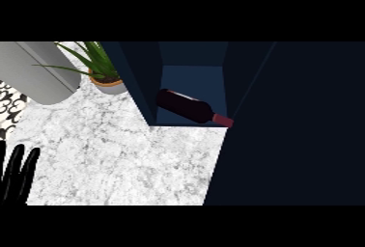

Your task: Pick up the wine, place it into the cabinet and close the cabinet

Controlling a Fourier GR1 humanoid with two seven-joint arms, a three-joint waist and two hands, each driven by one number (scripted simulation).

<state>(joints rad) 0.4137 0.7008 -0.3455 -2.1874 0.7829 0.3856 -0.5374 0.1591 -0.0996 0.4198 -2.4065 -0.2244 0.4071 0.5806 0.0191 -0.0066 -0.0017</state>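
A dark wine bottle [189, 107] with a red neck lies on its side inside the dark blue cabinet [192, 77], its neck pointing right toward the front edge of the shelf. The cabinet's door [285, 125] stands open and fills the right side of the head view as a dark panel. My left hand [17, 174] rests at the lower left edge, fingers straight and pointing up, far from the bottle. My right hand does not show.
A potted green plant [105, 77] stands on the white marble counter [121, 154] just left of the cabinet. A large grey cylinder [39, 70] lies at the upper left. Patterned black-and-white tiles [10, 108] show past the counter's left edge.
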